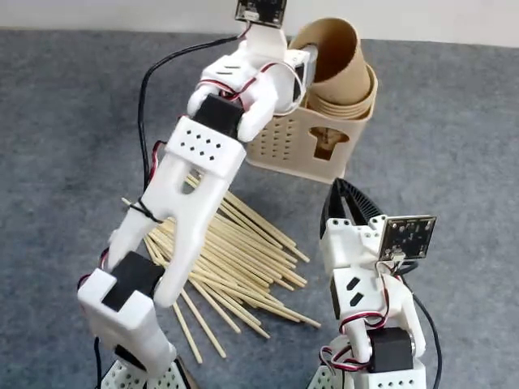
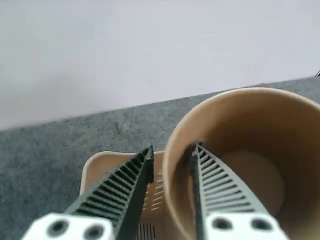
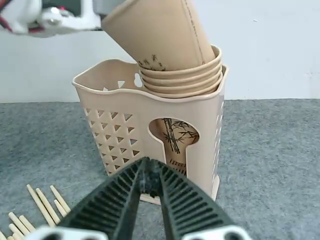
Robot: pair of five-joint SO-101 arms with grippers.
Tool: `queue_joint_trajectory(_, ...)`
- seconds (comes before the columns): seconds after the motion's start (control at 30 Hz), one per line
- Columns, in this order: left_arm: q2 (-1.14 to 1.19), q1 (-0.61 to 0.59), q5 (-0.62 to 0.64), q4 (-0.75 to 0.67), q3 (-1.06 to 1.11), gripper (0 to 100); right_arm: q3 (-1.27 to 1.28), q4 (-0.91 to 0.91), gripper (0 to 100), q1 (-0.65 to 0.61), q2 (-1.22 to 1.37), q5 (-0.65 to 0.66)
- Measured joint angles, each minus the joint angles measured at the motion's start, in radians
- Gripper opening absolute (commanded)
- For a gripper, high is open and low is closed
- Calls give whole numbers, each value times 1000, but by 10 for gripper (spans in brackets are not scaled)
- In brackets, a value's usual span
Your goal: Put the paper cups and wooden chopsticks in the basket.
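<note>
Left end effector [image 2: 173, 150] is part open around the rim of a paper cup [image 1: 332, 49], one finger inside the mouth and one outside on the wall. The cup is leaning over the basket [image 1: 300, 142], which is standing near the far edge of the counter [image 1: 65, 121]. The cup's base is sitting in the top of the stack of cups [image 3: 182, 80] nested in one basket compartment, with its mouth angled back toward the arm.

Right end effector [image 3: 150, 167] is closed on nothing and held up just in front of the basket.

The wooden chopsticks [image 1: 235, 259] are lying in a loose fan mid-counter, under the left arm.

Risks, as I am judging them:
- The cup is going in crooked. Backing off at this tilt could leave it perched, and it could roll off the stack onto the counter.
- Pressing down off-axis could wedge the cup against the stack's rim, or push the light basket over or along the counter.
- The inner finger could drag the cup back out when backing off, since it is sitting deep in the mouth.
- The right arm is parked close to the basket, so any swing could nudge it.
- The chopsticks are crossing one another, and a pinch could take several or scatter the pile.
</note>
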Motion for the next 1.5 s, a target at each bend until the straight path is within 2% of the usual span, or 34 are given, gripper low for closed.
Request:
queue_joint_trajectory(0.2,-3,17,0,0,0,130,0,0,6,0,0,0)
queue_joint_trajectory(0.5,-60,107,0,-48,0,127,0,0,6,0,0,0)
queue_joint_trajectory(0.77,-60,104,0,-49,0,127,0,0,6,0,0,0)
queue_joint_trajectory(0.83,-69,104,-5,2,0,126,0,0,6,0,0,0)
queue_joint_trajectory(0.97,-126,104,-132,146,0,126,0,0,6,0,0,0)
queue_joint_trajectory(1.07,-175,104,-181,276,0,126,0,0,6,0,0,0)
queue_joint_trajectory(1.27,-278,84,-190,549,0,126,0,0,6,0,0,0)
queue_joint_trajectory(1.5,-387,-20,-190,779,0,126,0,0,6,0,0,0)
